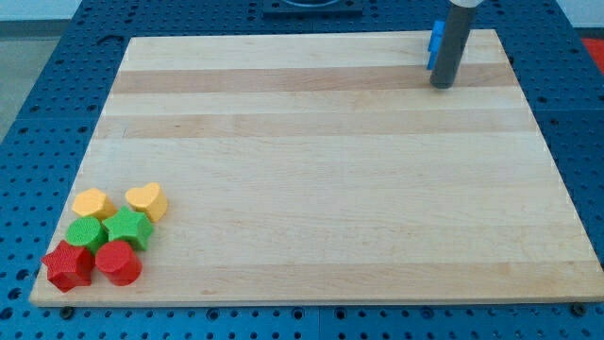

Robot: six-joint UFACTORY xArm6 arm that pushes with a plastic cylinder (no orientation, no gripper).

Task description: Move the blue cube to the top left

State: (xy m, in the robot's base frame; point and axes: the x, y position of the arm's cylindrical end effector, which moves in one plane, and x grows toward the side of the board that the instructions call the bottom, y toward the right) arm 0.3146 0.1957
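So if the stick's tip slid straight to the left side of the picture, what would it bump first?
Probably nothing; the blue cube is behind my tip and mostly hidden behind the rod; depth is unclear.

Light is bright and even, seemingly from overhead, with no hard glare on the board (321,170). Shadows are soft and short: a faint dark patch sits under my tip (442,86), and thin dark edges hug the blocks at the view's bottom left, such as the red block (118,263). Focus is sharp across the wood grain. The board's edges look straight, only narrowing toward the view's top.
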